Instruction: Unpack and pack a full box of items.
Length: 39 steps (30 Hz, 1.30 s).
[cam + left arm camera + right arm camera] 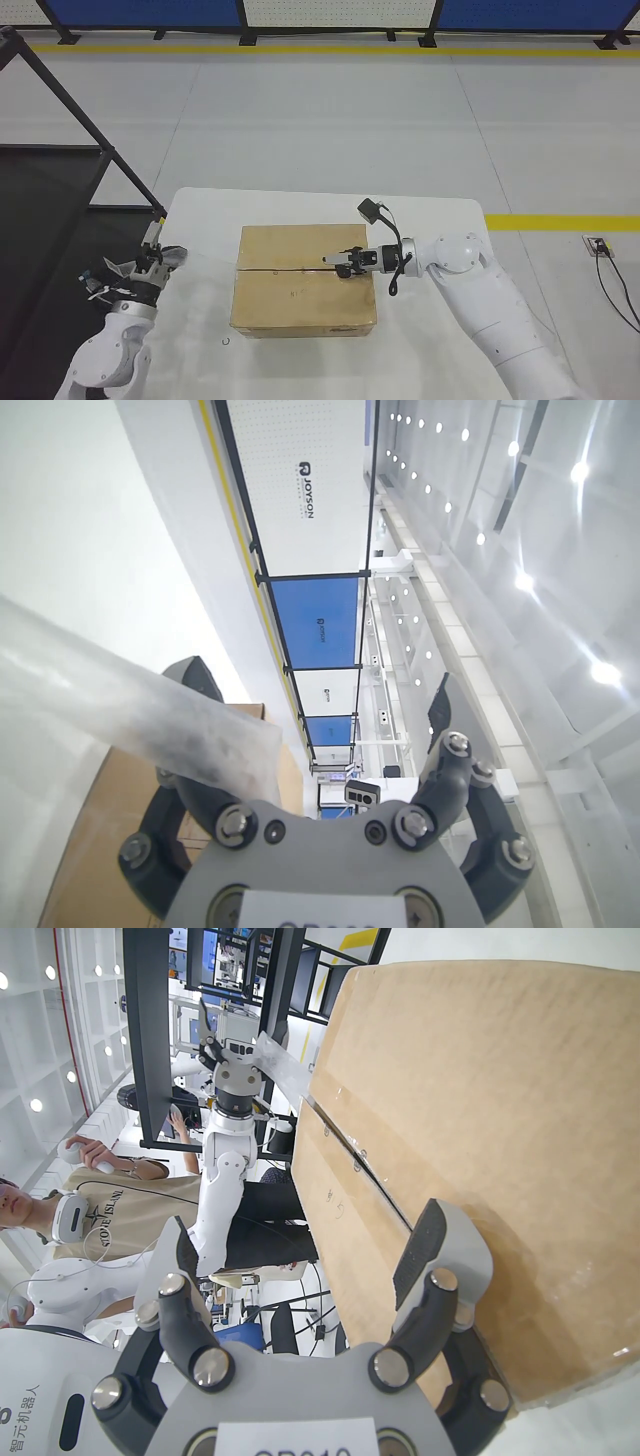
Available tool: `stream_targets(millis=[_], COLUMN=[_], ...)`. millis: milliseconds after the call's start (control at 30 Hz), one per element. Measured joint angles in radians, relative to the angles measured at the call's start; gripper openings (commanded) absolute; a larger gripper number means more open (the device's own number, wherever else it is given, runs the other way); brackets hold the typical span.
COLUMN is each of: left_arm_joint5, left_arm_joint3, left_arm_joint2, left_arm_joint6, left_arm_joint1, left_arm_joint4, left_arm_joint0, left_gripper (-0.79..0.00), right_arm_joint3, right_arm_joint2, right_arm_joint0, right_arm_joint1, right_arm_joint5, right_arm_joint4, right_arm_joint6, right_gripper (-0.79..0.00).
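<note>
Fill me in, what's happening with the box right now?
The cardboard box sits closed on the table. The right arm holds its open jaws over the top seam. The left arm is beside the box, jaws open, with a clear strip draped across one of them.

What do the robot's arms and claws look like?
White arms. The right gripper and left gripper each have a grey plate with silver bolts, black linkages and two fingers with black ribbed pads. A black cable loops by the right wrist.
</note>
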Motion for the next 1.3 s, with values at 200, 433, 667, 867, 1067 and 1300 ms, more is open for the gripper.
stream_targets(millis=[200, 433, 667, 867, 1067, 1300], left_arm_joint5=[0.036, 0.085, 0.102, 0.131, 0.175, 0.206], left_arm_joint3=[-0.099, -0.147, -0.214, -0.239, -0.166, -0.007], left_arm_joint2=[0.009, 0.029, 0.055, 0.058, 0.032, -0.004], left_arm_joint6=[0.068, 0.103, 0.142, 0.153, 0.124, -0.019], left_arm_joint1=[-0.004, -0.008, -0.012, -0.016, -0.018, -0.014], left_arm_joint4=[0.068, 0.135, 0.235, 0.26, 0.226, 0.136], left_arm_joint0=[0.026, 0.008, 0.012, 0.032, 0.041, 0.026], left_gripper=[0.0, 0.0, 0.0, 0.0, 0.0, 0.0], right_arm_joint3=[0.0, -0.039, -0.072, -0.098, -0.111, -0.109], right_arm_joint2=[0.0, 0.004, 0.014, 0.017, 0.017, 0.004], right_arm_joint0=[0.0, -0.033, -0.054, -0.065, -0.068, -0.056], right_arm_joint1=[0.0, 0.007, 0.017, 0.023, 0.028, 0.028], right_arm_joint5=[0.0, 0.038, 0.074, 0.079, 0.087, 0.09], right_arm_joint4=[0.0, -0.035, -0.058, -0.068, -0.073, -0.074], right_arm_joint6=[0.0, -0.066, -0.086, -0.094, -0.091, -0.08], right_gripper=[0.0, 0.0, 0.0, 0.0, 0.0, 0.0])
